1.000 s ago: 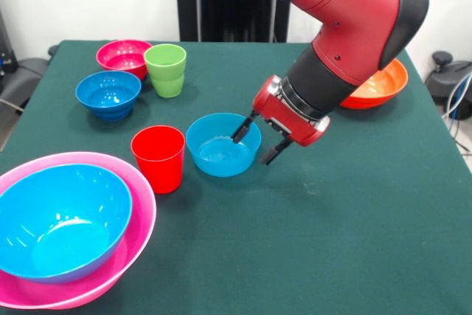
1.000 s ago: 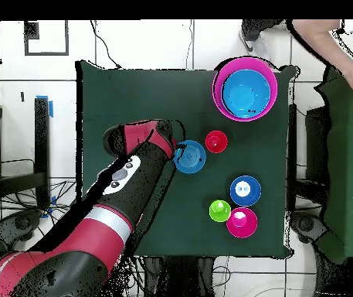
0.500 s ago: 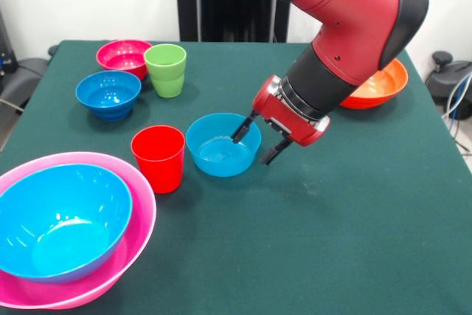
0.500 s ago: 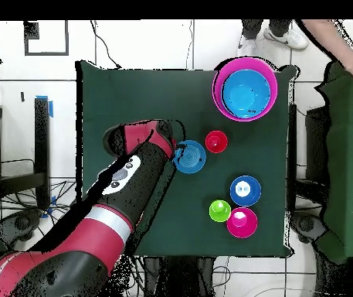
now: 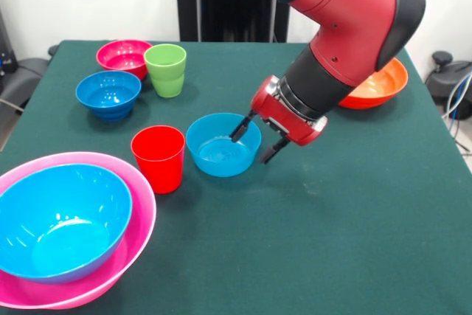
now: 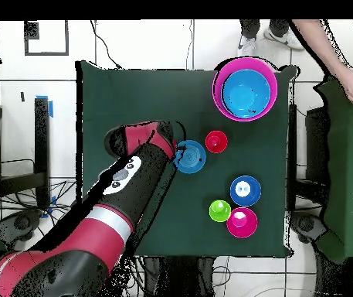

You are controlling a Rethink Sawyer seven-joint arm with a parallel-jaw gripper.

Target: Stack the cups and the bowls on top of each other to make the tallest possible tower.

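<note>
Pincer (image 5: 251, 139) open, one finger inside the small blue bowl (image 5: 221, 145), the other outside its rim, not clamped yet. Red cup (image 5: 158, 157) stands just beside this bowl; the tower (image 5: 70, 230), light blue nested in hot pink, sits further out past the red cup. Risk: thin glossy rim slips as the fingers close, bowl tips or skids into the red cup.

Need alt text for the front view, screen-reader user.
A red robot arm's open gripper straddles the rim of a small light-blue bowl mid-table, beside a red cup. A blue bowl sits nested in a hot-pink bowl at front left; further bowls and a green cup stand behind.
</note>
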